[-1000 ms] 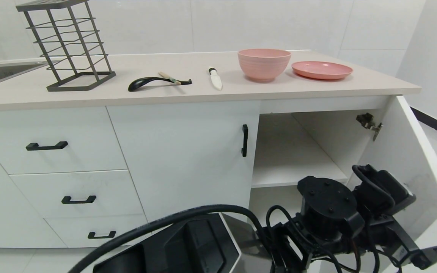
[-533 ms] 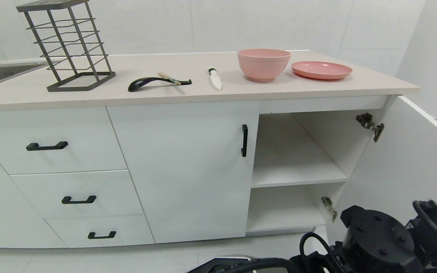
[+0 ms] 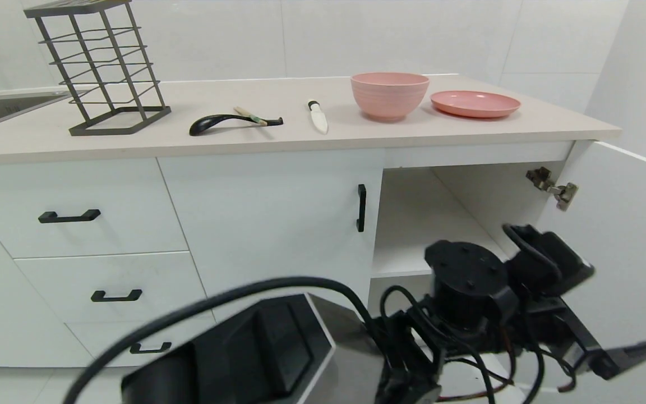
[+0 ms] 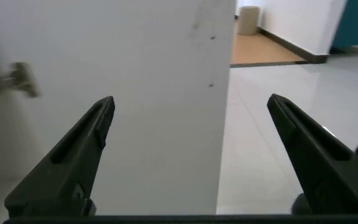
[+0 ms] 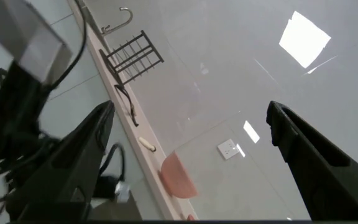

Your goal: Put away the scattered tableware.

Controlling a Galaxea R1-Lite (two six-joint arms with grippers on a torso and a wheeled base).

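Resting on the countertop point(image 3: 553, 120) are the pink bowl point(image 3: 390, 94) and, just beside it, the pink plate point(image 3: 475, 103). The white knife point(image 3: 318, 116) and black spoon point(image 3: 216, 122) lie further along toward the wire rack point(image 3: 104, 67). I read the left gripper point(image 4: 190, 99) as spread wide and empty, facing the open cabinet door point(image 4: 160, 155). The right gripper point(image 5: 190, 107) is likewise wide, holding nothing.

The black two-fingered left gripper point(image 4: 190, 99) has its fingers spread wide apart; the black right gripper point(image 5: 190, 106) gapes equally wide.
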